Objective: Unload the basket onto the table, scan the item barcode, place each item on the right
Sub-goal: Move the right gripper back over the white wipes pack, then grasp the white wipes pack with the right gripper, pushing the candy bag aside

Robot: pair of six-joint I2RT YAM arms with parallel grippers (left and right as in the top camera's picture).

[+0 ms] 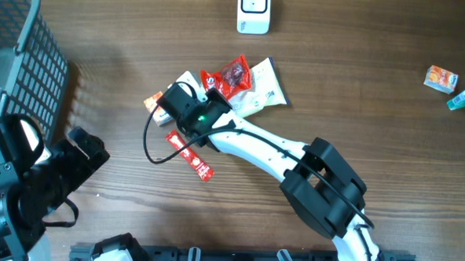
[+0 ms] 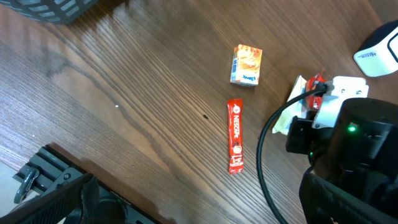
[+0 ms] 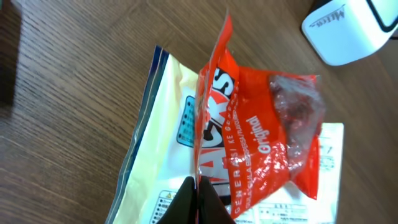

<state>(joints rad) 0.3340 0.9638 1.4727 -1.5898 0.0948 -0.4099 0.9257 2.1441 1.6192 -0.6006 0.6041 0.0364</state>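
Note:
A red snack bag [image 1: 233, 75] with a clear window lies on top of a white and blue pouch [image 1: 262, 88] at the table's middle. My right gripper [image 1: 212, 94] reaches it from the lower right. In the right wrist view the gripper [image 3: 199, 186] is shut on the bag's [image 3: 261, 137] thin edge, which stands upright between the black fingertips. The white scanner [image 1: 253, 9] stands at the far edge, also seen as the scanner [image 3: 351, 28] beyond the bag. My left gripper [image 1: 82, 151] hangs open at the lower left, holding nothing, well away from the items.
A red coffee stick [image 1: 190, 156] and a small orange box [image 1: 152, 102] lie left of the pile. A dark mesh basket [image 1: 24, 50] stands at the far left. An orange box [image 1: 441, 78] and a teal item [image 1: 464, 97] sit at the far right.

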